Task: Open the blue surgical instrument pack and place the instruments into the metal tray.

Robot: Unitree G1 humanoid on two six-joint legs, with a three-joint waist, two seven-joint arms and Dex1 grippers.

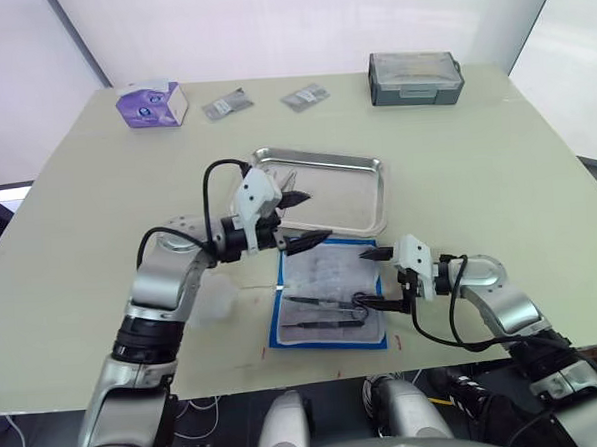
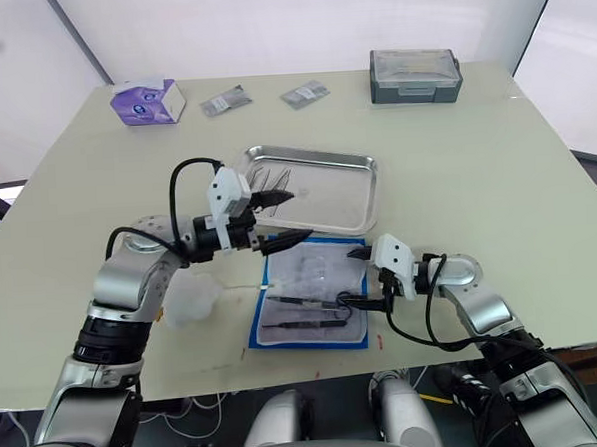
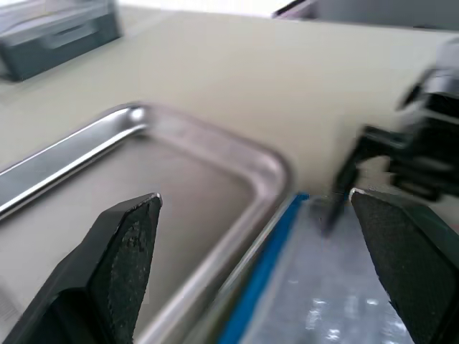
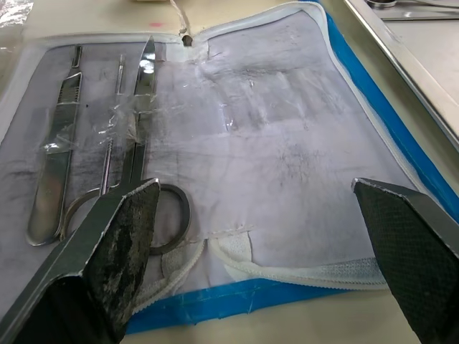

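The right gripper (image 1: 379,277) hangs with its two black fingers spread wide and empty at the right edge of the blue surgical instrument pack (image 1: 329,294), which lies unzipped and flat on the surface (image 1: 98,214), pale lining up. In the right wrist view its fingers frame the lining, with ring-handled scissors (image 4: 140,143) beside one of them, then a thin probe (image 4: 113,136) and a flat handled tool (image 4: 57,150), all still tucked under clear retaining bands. The left gripper (image 1: 300,220) is also spread and empty, held above the near rim of the metal tray (image 1: 322,190), just beyond the pack's far edge. A few instruments (image 1: 283,176) already lie at the tray's left end.

The pack is open, so the step in hand looks like transfer. The next move probably calls for the left gripper to come back from the tray to the left side of the pack, by the instruments, while the right gripper stays still and open.
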